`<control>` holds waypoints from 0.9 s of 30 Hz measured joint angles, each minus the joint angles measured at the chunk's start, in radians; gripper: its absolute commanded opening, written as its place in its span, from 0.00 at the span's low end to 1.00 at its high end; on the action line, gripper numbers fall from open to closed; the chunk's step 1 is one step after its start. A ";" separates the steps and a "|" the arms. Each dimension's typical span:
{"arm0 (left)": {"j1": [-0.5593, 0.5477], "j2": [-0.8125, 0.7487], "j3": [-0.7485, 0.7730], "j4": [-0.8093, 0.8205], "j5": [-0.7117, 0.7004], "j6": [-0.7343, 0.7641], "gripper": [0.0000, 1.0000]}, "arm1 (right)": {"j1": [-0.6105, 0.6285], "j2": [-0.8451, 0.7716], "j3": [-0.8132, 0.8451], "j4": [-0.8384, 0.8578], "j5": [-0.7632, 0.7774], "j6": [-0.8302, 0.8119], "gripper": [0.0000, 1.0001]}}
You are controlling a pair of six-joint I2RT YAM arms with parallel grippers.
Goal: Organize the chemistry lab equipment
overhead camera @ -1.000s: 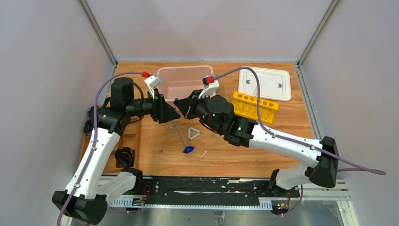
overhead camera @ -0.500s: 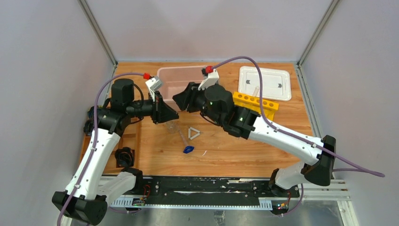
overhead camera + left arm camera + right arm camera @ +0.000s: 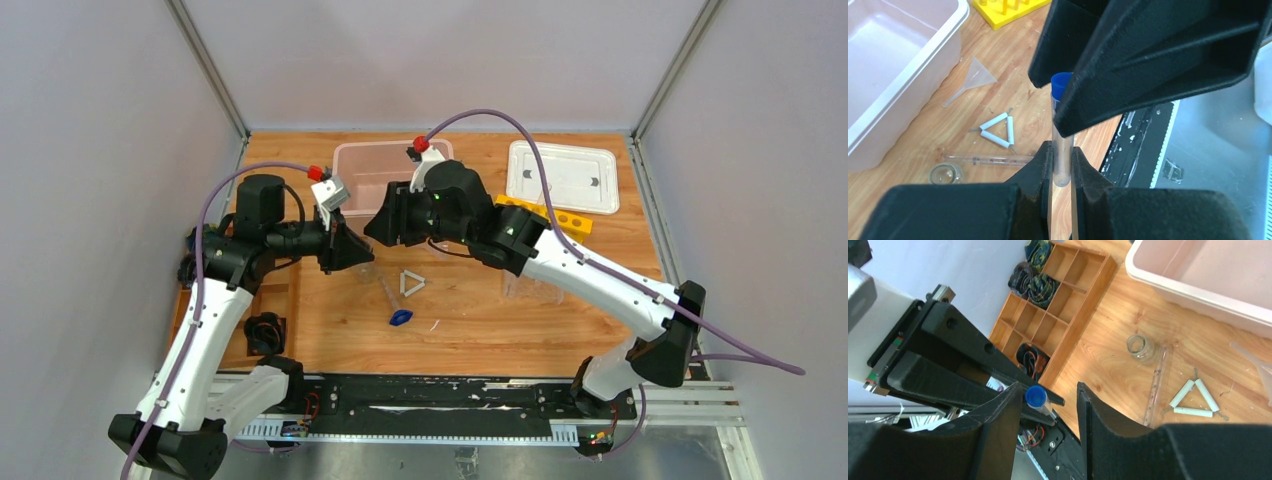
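Observation:
My left gripper is shut on the lower end of a clear tube with a blue cap and holds it above the table. My right gripper is open. Its fingers stand on either side of the tube's capped end, which lies close to the left finger. In the top view the two grippers meet, left and right. Below them on the table lie a white triangle, a clear measuring cylinder with a blue foot, a small clear beaker and a funnel.
A pink bin stands at the back, with a white lid to its right. A yellow tube rack sits partly under my right arm. A wooden compartment tray lies along the table's left edge.
My right gripper has turned and opened, and its jaws have come around the capped end of the tube. My left gripper has shifted slightly and closed on the tube.

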 measured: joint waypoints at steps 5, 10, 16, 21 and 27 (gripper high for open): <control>-0.001 -0.002 -0.009 -0.008 -0.016 0.036 0.00 | 0.000 0.019 0.027 -0.026 -0.049 -0.003 0.43; -0.003 -0.004 -0.011 -0.032 -0.031 0.075 0.00 | 0.000 0.056 0.055 -0.040 -0.086 -0.010 0.36; -0.006 -0.011 -0.011 -0.067 -0.055 0.123 0.00 | -0.002 0.105 0.080 -0.079 -0.127 -0.019 0.15; -0.008 -0.016 -0.011 -0.083 -0.060 0.142 0.34 | -0.005 0.106 0.081 -0.089 -0.146 -0.024 0.00; -0.008 -0.024 -0.011 -0.089 -0.100 0.160 1.00 | -0.043 0.055 0.032 -0.118 -0.145 -0.041 0.00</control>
